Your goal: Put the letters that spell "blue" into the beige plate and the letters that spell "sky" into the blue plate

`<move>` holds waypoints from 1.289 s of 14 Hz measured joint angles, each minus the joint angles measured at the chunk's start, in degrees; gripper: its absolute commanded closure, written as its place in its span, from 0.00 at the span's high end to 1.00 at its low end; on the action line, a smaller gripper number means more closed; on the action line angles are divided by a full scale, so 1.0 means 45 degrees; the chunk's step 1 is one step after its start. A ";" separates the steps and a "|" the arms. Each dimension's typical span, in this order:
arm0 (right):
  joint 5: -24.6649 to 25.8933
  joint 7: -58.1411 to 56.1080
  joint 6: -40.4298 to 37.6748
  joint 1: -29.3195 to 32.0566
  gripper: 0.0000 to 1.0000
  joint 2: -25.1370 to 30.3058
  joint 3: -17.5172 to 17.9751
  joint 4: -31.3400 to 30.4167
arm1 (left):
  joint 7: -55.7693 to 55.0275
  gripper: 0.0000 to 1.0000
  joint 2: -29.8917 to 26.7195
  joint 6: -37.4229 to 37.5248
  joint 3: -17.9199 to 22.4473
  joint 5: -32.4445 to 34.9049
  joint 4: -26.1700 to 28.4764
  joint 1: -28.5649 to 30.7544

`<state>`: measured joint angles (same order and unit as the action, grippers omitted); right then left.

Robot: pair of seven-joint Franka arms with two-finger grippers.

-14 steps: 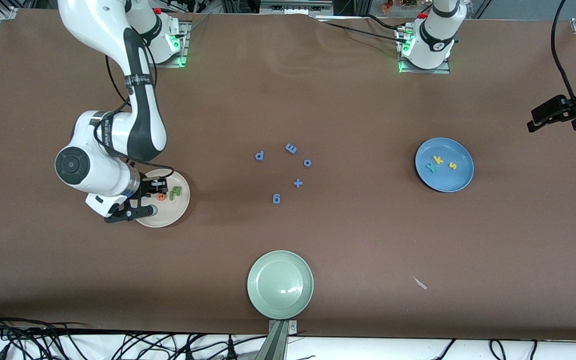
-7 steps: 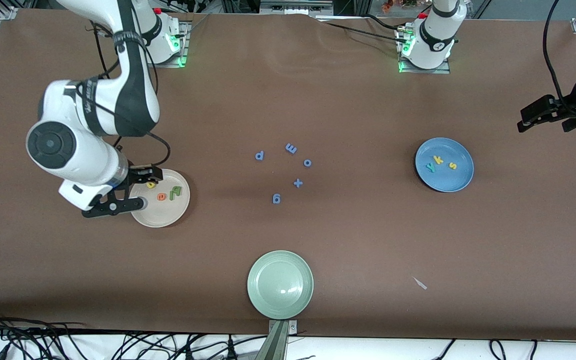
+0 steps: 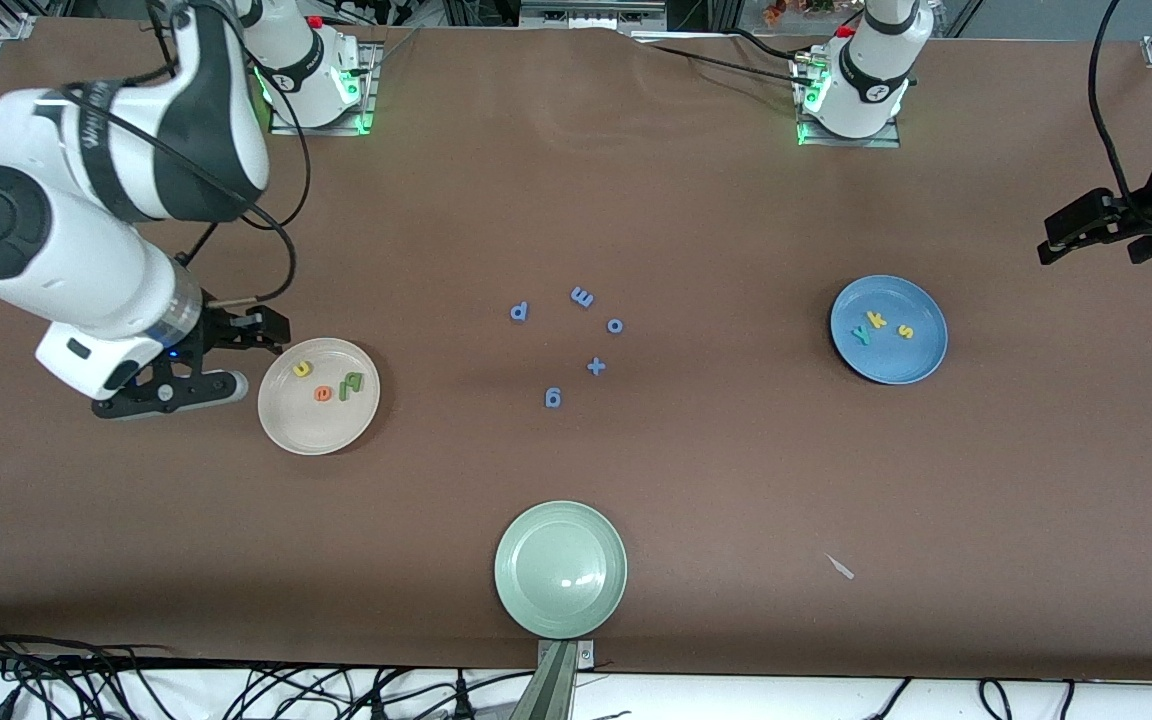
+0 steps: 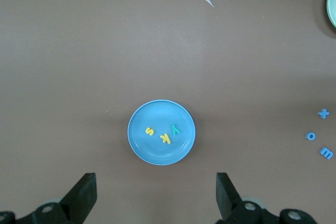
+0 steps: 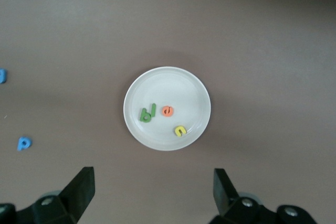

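Observation:
The beige plate (image 3: 321, 430) lies toward the right arm's end of the table. It holds the yellow u (image 3: 302, 369), the orange e (image 3: 323, 394) and the green b and l (image 3: 351, 385), which touch each other. My right gripper (image 3: 233, 360) hangs open and empty in the air beside that plate (image 5: 168, 85). At the left arm's end, the blue plate (image 3: 886, 365) holds the teal y (image 3: 862, 334), yellow k (image 3: 877, 320) and yellow s (image 3: 905, 331). My left gripper (image 3: 1086, 235) waits high and open, looking down on the blue plate (image 4: 157, 153).
Several blue letters and a plus sign (image 3: 596, 366) lie scattered mid-table. A pale green plate (image 3: 560, 569) sits near the table's front edge. A small white scrap (image 3: 840, 566) lies on the cloth between the green and blue plates.
My right gripper opened over the beige plate, left the yellow u in it, then rose and drew back toward the right arm's end. The left arm barely shifted.

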<state>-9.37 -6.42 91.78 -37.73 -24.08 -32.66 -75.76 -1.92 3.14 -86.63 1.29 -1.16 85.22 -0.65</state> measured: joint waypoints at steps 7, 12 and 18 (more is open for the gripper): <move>0.1062 0.0025 -0.0621 0.5277 1.00 0.4805 0.5280 -0.2932 | 0.0040 1.00 -0.0004 -0.0003 0.0118 0.0000 -0.0049 0.0187; 0.2032 0.0083 -0.0760 0.6348 1.00 0.5304 0.6775 -0.3462 | 0.0040 1.00 -0.0007 -0.0002 0.0016 0.0000 -0.0064 0.0174; 0.2040 0.0200 -0.0751 0.6430 1.00 0.4987 0.6823 -0.3462 | 0.0040 1.00 -0.0007 0.0068 0.0008 0.0000 -0.0064 0.0131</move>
<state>-0.19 -5.52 88.40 -8.79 -1.64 -1.95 -91.34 -1.74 3.11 -86.32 1.33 -1.16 84.93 -0.05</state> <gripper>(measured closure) 0.000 0.000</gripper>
